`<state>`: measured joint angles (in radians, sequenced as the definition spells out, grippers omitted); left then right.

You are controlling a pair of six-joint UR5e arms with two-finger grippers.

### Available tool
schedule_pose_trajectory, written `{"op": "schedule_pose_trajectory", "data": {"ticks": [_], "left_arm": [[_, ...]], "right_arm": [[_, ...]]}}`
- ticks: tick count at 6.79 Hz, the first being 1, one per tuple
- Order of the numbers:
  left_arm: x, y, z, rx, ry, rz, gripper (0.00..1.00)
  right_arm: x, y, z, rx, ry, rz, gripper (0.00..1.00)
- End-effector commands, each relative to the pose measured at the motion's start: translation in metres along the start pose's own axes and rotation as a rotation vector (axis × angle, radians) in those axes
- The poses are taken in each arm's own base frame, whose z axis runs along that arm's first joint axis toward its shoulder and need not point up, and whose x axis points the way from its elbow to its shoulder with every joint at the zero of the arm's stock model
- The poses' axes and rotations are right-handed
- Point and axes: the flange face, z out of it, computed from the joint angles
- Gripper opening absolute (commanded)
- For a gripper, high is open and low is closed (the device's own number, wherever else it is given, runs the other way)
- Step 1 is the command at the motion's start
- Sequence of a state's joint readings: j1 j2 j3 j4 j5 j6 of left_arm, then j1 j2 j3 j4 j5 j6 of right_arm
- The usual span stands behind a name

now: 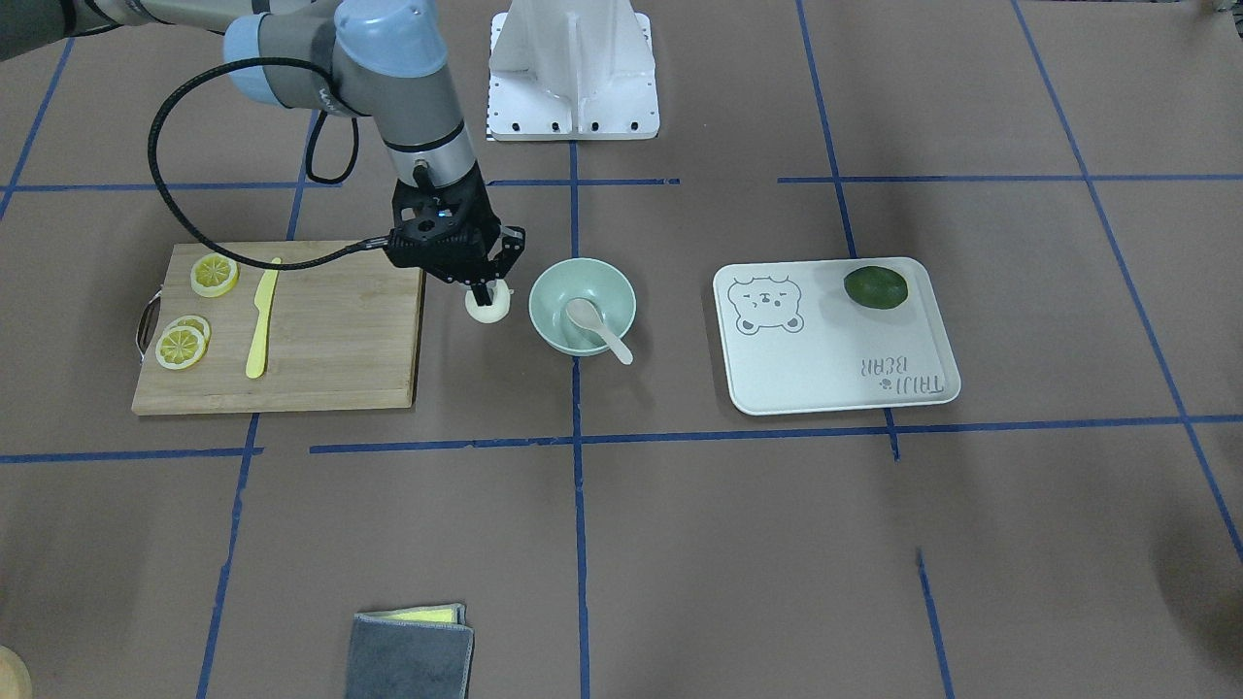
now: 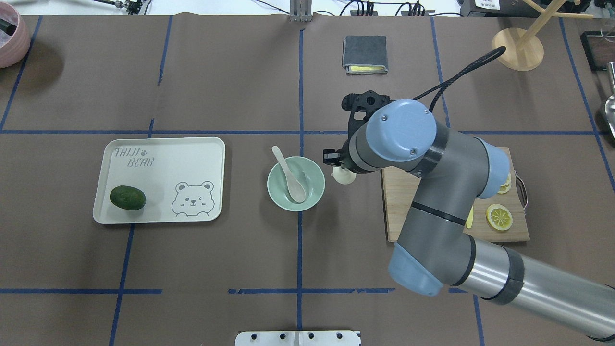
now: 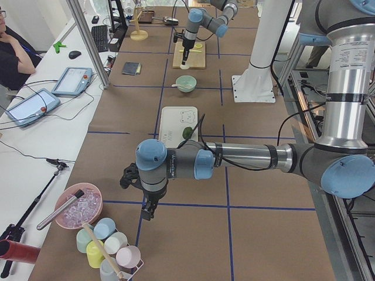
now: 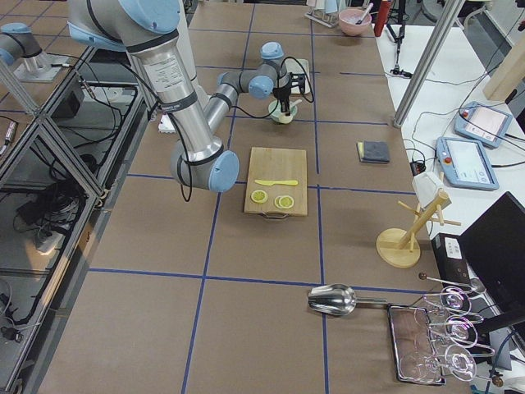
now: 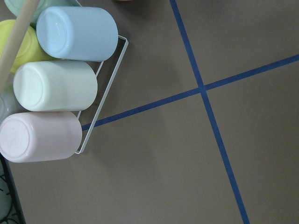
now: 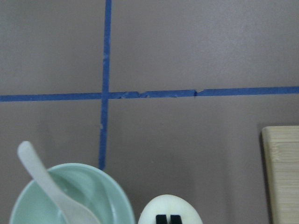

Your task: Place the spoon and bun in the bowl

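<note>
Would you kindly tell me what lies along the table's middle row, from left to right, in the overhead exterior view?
white tray → mint-green bowl, holding the spoon → bun → wooden cutting board

bun (image 1: 487, 307): one, in the right gripper (image 1: 485, 291);
bowl (image 1: 602, 286): one, just beside that gripper;
spoon (image 1: 592, 320): one;
lemon slices (image 1: 214, 275): three;
knife (image 1: 262, 316): one;
cutting board (image 1: 340, 330): one;
tray (image 1: 825, 359): one;
avocado (image 1: 875, 287): one
</note>
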<state>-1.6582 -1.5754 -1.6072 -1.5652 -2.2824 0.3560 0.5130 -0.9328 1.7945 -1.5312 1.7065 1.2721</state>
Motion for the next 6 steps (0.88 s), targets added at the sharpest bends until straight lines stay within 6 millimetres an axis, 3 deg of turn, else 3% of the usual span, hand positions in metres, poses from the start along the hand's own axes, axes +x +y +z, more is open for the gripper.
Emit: {"op": "schedule_pose_trajectory", "data": {"ticks": [1,2,3,4,6], "left_arm": [[0.001,0.000,0.000,0.003,0.007,0.000,1.00],[0.001,0.000,0.000,0.003,0.007,0.000,1.00],[0.001,0.000,0.000,0.004,0.007,0.001,1.00],[0.000,0.000,0.000,0.002,0.008,0.000,1.00],[0.000,0.002,0.002,-0.001,0.009,-0.002,1.00]], "right_arm": [[-0.103,0.006,0.014,0.033,0.046,0.078,0.00],[-0.124,0.010,0.035,0.044,0.087,0.075,0.00],[-0.119,0.015,0.042,0.039,0.100,0.064,0.15],[-0.102,0.017,0.051,0.042,0.122,0.068,0.97],[-0.077,0.022,0.029,0.047,0.084,0.043,1.00]]}}
